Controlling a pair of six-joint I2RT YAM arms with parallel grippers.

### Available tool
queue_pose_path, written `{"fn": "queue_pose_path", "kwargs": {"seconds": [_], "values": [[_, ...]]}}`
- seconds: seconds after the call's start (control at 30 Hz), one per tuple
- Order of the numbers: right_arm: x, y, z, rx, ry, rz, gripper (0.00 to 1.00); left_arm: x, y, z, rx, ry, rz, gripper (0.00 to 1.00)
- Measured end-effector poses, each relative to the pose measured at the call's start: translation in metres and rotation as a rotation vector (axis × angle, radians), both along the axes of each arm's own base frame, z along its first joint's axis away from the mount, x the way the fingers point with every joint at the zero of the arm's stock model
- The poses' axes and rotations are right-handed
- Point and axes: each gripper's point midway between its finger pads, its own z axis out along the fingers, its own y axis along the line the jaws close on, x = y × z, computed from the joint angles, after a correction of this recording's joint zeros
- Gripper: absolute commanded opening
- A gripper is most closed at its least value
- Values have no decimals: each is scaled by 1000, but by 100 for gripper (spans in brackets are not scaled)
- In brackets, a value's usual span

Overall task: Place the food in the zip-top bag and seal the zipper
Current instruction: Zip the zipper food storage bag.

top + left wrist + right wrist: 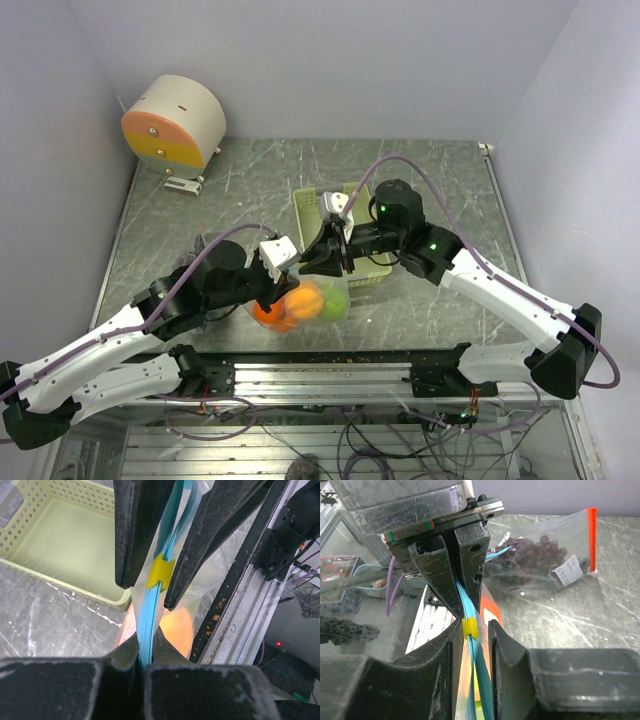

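The zip-top bag (318,300) hangs between my two grippers just behind the near rail. It holds round orange fruits (298,303) and a green piece (336,303). My left gripper (273,292) is shut on the teal zipper (145,645) at one end of the mouth. My right gripper (333,262) is part open around the zipper's yellow slider (470,628), with a thin gap on one side. The slider also shows in the left wrist view (161,573). An orange fruit (176,626) shows through the plastic. The purple grapes (532,555) lie in a separate clear bag on the table.
The pale yellow-green basket (312,203) stands just behind the bag and shows empty in the left wrist view (60,535). The metal rail (240,615) runs close under the bag. A round cream and orange device (175,122) sits at the back left.
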Motion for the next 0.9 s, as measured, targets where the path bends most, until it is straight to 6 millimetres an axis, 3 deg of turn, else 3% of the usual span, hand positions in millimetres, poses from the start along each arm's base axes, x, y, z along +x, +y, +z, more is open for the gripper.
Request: {"fn": "queue_pose_path", "kwargs": {"seconds": [0.27,0.63,0.9], "values": [[2,-5,2,-5,-24,-31,0,0,0,3,-6,-3,0,7],[0,-11,2,-2,-43,-67,0,1,2,5,-7,-10,13,7],[-1,-17,19,41,-110,-109,0,-3,20,27,-36,-47,46,7]]}}
